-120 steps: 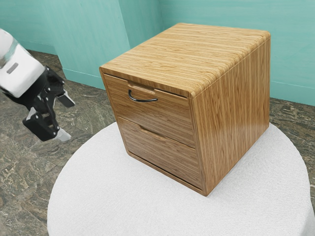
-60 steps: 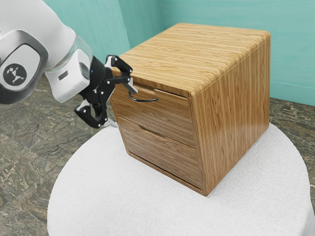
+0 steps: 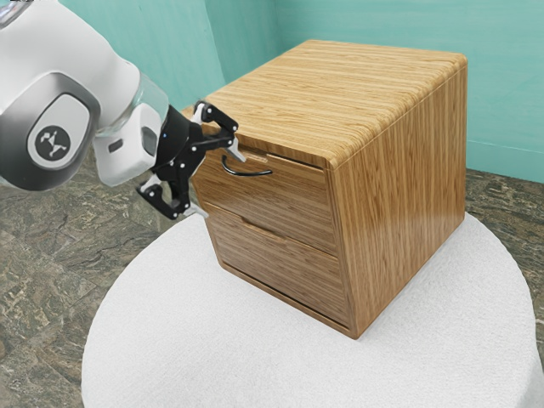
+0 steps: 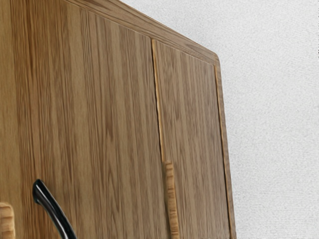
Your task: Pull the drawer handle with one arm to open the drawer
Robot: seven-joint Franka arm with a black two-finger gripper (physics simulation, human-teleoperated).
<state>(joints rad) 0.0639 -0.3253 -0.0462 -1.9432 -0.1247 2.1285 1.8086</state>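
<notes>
at the top drawer (image 3: 280, 200) front, my jaws stand apart beside the handle (image 3: 248, 172); plan: straddle its bar squarely, clamp, pull straight out.

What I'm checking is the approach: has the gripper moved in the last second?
Yes: the gripper moved up and toward the exterior view's right, ending beside the drawer handle.

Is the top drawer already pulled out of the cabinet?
No, the top drawer front lies flush with the lower drawer front.
</notes>
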